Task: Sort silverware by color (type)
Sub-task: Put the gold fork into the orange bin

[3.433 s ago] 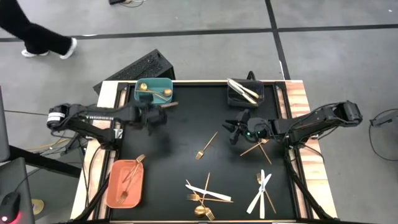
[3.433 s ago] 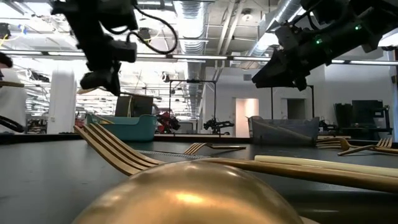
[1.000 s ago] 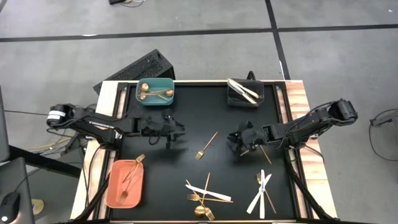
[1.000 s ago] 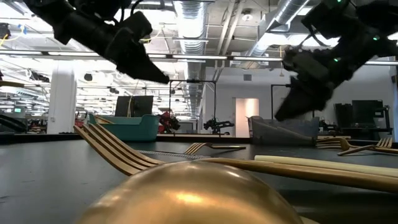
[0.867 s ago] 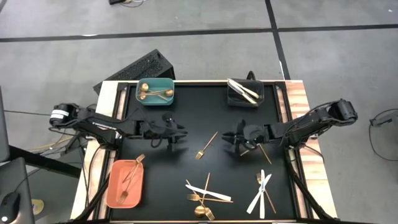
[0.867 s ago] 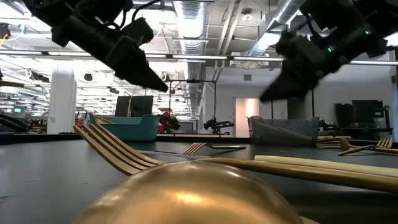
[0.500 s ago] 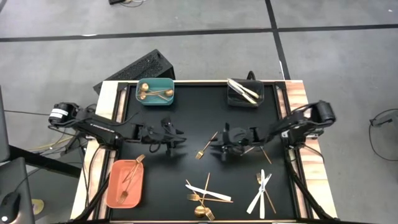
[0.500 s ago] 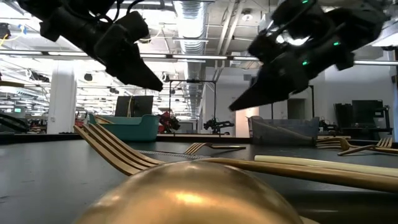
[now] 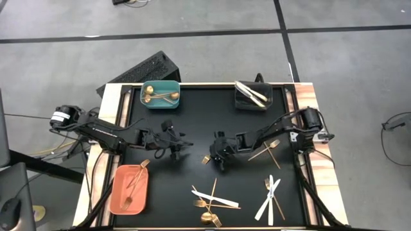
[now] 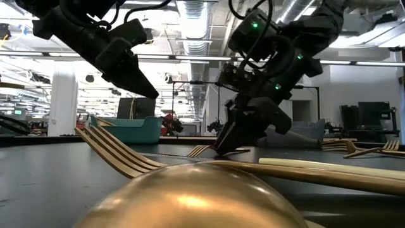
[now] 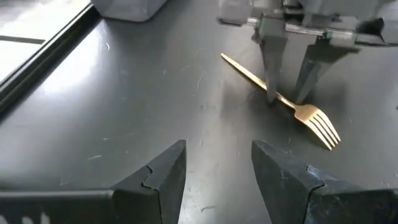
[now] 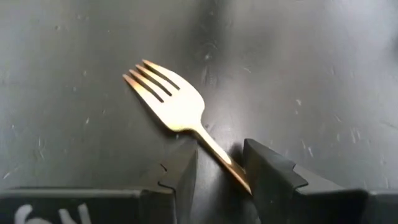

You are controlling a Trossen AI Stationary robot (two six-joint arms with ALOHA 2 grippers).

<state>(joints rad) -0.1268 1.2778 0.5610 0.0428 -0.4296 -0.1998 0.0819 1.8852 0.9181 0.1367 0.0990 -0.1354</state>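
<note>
The right claw has travelled inward across the black bench, away from the crossed gold pieces near the right edge where it hung a second ago, and has come down on the lone gold fork at the middle of the mat. In the right wrist view its two fingers stand parted, one on each side of the fork's neck just behind the tines, not yet clenched on it; the left wrist view shows the same straddle from across the fork. The left claw hangs just beside the fork on the far side from the right claw, released and holding nothing, its fingers apart above bare mat. The fork lies flat on the bench, well apart from the salmon bin that already holds gold forks, so I judge the next step is closing on the neck and carrying it there.
</note>
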